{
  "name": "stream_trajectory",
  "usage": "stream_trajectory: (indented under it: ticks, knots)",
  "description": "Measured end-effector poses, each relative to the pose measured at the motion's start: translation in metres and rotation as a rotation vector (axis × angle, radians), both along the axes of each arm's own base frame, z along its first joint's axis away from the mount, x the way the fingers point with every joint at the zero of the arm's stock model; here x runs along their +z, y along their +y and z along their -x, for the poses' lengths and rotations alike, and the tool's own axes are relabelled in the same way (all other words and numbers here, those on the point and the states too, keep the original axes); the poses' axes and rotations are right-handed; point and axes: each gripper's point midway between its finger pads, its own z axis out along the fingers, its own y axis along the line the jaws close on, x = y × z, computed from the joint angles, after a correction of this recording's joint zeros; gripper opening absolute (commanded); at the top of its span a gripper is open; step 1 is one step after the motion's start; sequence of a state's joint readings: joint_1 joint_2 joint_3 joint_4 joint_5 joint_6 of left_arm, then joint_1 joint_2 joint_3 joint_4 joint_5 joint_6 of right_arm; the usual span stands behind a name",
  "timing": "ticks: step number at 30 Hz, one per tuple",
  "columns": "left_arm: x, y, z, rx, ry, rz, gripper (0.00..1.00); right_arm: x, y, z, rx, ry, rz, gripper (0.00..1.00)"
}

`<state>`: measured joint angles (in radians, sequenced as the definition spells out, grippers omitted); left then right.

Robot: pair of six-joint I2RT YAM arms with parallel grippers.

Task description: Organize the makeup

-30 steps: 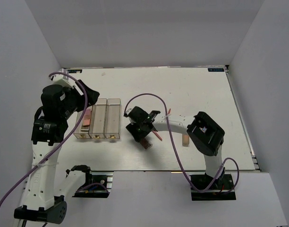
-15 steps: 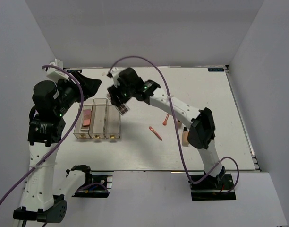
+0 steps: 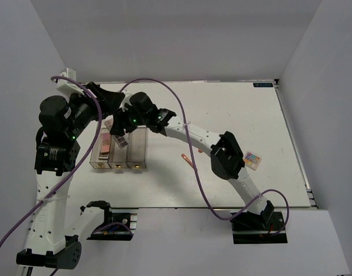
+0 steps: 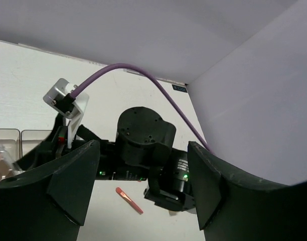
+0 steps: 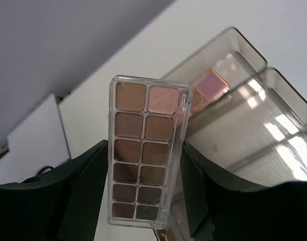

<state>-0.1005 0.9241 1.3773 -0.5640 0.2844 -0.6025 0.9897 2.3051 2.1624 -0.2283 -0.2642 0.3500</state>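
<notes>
So the right gripper is clamped on an eyeshadow palette, one finger on each long edge down at its lower end. It's a clear case with two columns of brown pans and one pinkish pan in the top corner. In the overhead view the right arm is stretched way across to the left side of the table, and it holds the palette over the far end of the clear acrylic box. It looks like it's above the left or middle slot, but honestly I can't tell which one.

The box has three slots side by side. The leftmost one has a pink-brown palette lying in it, and the right wrist cam also catches a pink square through the clear wall.

The left gripper is up beside the box's far-left corner with its fingers spread wide and nothing between them. Its camera just looks at the right arm's wrist and the purple cable.

Out on the table, a coral-pink stick lies well right of the box, partly under the right arm. A pastel compact sits just beside that arm's elbow.
</notes>
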Motion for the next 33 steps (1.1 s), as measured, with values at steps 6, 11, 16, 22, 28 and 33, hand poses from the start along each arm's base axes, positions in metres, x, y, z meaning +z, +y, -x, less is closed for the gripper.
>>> stream_trajectory:
  ticks: [6,11,16,22,28,33]
  knots:
    - [0.0,-0.001,0.0,-0.007,0.0,0.001,0.8,0.028,0.033,0.003,0.019,0.025,-0.206,0.0]
    - [0.0,-0.001,0.002,-0.008,0.006,0.0,0.8,0.029,0.053,-0.002,0.006,0.023,-0.336,0.0]
    - [0.0,-0.001,0.008,-0.008,0.012,0.0,0.81,0.0,0.076,-0.019,-0.042,0.013,-0.388,0.05]
    - [-0.001,0.0,0.015,-0.008,0.017,0.0,0.8,-0.034,0.086,-0.028,-0.118,0.017,-0.369,0.06]
    - [-0.002,0.0,0.015,-0.008,0.026,0.003,0.81,-0.019,0.094,-0.026,-0.166,-0.011,-0.415,0.06]
    - [-0.003,0.0,0.015,-0.007,0.031,0.005,0.8,-0.011,0.1,-0.021,-0.185,-0.012,-0.445,0.11]
